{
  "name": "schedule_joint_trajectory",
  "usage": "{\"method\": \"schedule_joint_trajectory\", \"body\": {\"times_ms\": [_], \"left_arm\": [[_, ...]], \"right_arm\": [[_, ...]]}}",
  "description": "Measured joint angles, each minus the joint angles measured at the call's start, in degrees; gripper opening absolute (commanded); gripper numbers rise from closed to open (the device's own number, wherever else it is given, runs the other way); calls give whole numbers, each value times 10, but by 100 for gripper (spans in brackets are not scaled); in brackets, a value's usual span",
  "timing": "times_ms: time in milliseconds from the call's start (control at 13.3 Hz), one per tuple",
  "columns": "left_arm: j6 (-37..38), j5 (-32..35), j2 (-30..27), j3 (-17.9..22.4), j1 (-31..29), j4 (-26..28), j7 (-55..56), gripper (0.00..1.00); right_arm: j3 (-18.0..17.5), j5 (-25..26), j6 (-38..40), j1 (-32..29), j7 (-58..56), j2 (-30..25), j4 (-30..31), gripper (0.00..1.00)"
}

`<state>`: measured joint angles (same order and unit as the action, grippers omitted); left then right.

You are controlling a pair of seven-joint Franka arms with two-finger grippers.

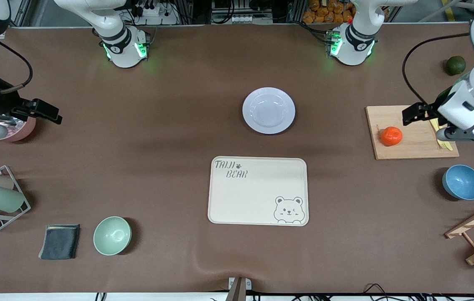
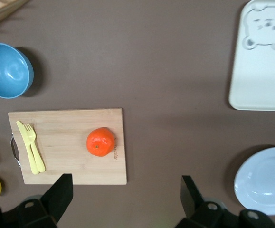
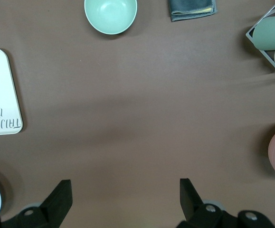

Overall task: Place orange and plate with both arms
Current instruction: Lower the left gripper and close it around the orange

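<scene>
- Nearest the front camera: a pale green bowl (image 1: 112, 235) and a folded dark grey cloth (image 1: 60, 241) just beside it, both toward the right arm's end of the table.
- A wire rack (image 1: 1, 203) holding pastel cups lies on its side at the same end, slightly farther from the camera.
- The cream bear tray (image 1: 258, 191), lettered "TAIJI BEAR", sits mid-table with nothing on it.
- A blue bowl (image 1: 463, 182) stands toward the left arm's end, nearer the camera than the wooden cutting board (image 1: 412, 138).
- The orange (image 1: 391, 136) rests on the cutting board, near the edge facing mid-table; a yellow fork and knife (image 2: 31, 147) lie on the same board, apart from the fruit.
- The plate (image 1: 268, 110) lies flat and bare mid-table, farther from the camera than the tray, not touching it.
- Left gripper (image 1: 425, 113): in the air over the cutting board, jaws fully apart, holding nothing.
- Right gripper (image 1: 40, 110): in the air beside a pink bowl (image 1: 20, 130) at the right arm's end, jaws fully apart, holding nothing.
- A dark green round fruit (image 1: 455, 65) lies farthest from the camera at the left arm's end.
</scene>
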<state>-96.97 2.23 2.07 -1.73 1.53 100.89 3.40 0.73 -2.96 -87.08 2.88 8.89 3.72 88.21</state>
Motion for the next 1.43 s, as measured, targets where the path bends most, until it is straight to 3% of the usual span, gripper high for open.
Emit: {"method": "schedule_joint_trajectory", "body": {"times_ms": [451,677,977,1429], "left_arm": [[-151,1,7,1,-51,162,-10,100],[-165,11,7,1,-54,200,-10,100],[-186,76,13,1,-55,252,-10,100],[-271,79,40,1,-70,306,-13,100]], "right_arm": [[-2,0,-4,0,0,2,0,100],[-2,0,-3,0,0,2,0,100],[-2,0,-3,0,0,2,0,100],[-2,0,-3,0,0,2,0,100]]}}
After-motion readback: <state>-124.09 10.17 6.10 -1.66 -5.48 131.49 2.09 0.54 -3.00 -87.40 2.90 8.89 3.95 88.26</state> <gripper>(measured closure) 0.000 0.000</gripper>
